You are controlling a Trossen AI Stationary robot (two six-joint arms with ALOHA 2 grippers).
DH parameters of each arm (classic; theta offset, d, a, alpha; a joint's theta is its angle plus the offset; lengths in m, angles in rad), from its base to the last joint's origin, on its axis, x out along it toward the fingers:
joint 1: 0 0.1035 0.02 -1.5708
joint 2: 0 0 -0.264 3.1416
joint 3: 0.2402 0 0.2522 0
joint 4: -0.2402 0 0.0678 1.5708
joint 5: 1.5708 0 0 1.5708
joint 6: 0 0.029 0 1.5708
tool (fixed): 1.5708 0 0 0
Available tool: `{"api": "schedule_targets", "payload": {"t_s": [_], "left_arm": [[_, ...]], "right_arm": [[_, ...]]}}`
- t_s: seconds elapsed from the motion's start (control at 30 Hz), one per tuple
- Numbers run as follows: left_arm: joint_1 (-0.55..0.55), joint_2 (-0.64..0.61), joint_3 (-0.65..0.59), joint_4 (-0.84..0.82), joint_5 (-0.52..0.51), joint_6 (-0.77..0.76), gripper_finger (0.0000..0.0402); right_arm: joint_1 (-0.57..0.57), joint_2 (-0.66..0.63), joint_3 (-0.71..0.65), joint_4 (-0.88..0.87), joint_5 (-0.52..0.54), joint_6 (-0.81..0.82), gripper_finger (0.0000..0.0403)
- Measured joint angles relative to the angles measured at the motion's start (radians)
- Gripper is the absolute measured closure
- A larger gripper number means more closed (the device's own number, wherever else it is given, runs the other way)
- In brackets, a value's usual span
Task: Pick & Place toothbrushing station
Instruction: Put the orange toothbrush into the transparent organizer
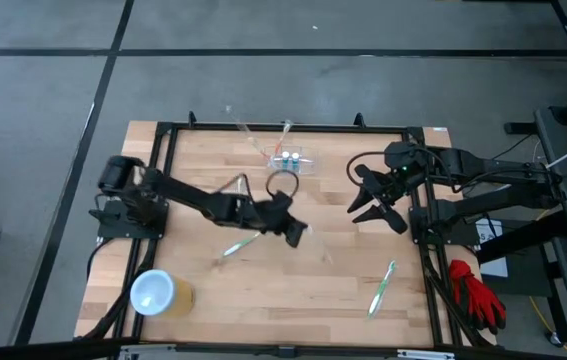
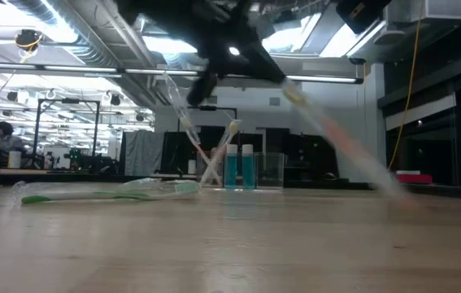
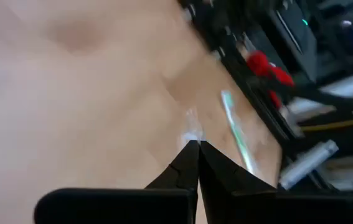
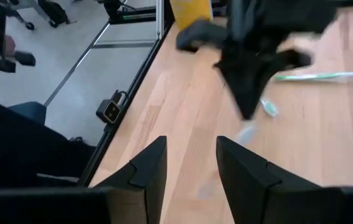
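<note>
Near the table's front left corner stands the yellow cup (image 1: pixel 153 293), well apart from my work. Next, a green toothbrush (image 1: pixel 241 243) lies flat just beside my left gripper (image 1: pixel 296 233), whose fingers are pressed together on a pale, blurred toothbrush (image 2: pixel 340 140) that slants down from them, probably lifted to carry it over. Behind, at the far edge, the clear toothbrushing station (image 1: pixel 294 160) already holds brushes upright. Another green toothbrush (image 1: pixel 382 286) waits front right, while my right gripper (image 1: pixel 370 196) hangs spread near its own side.
</note>
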Motion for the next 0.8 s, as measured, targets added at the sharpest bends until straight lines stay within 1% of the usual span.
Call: {"api": "schedule_targets", "payload": {"t_s": [0.07,0.23,0.37,0.53,0.73,0.8], "left_arm": [[0.020,-0.059,0.001,-0.054,-0.044,0.039,0.0399],[0.076,-0.213,0.001,-0.259,-0.121,0.122,0.0399],[0.129,-0.310,0.001,-0.337,-0.164,0.190,0.0399],[0.219,-0.397,0.000,-0.357,-0.162,0.264,0.0399],[0.329,-0.470,0.000,-0.355,-0.126,0.322,0.0399],[0.368,-0.479,0.001,-0.339,-0.098,0.345,0.0399]], "right_arm": [[0.000,0.000,0.000,0.009,0.007,-0.001,0.0264],[-0.002,0.000,0.000,0.029,0.025,-0.002,0.0263],[-0.010,0.000,0.000,0.048,0.042,-0.005,0.0263],[-0.010,0.000,0.000,0.079,0.095,-0.009,0.0263],[-0.010,0.000,0.000,0.145,0.162,-0.004,0.0263],[-0.010,0.000,0.000,0.168,0.186,0.000,0.0263]]}}
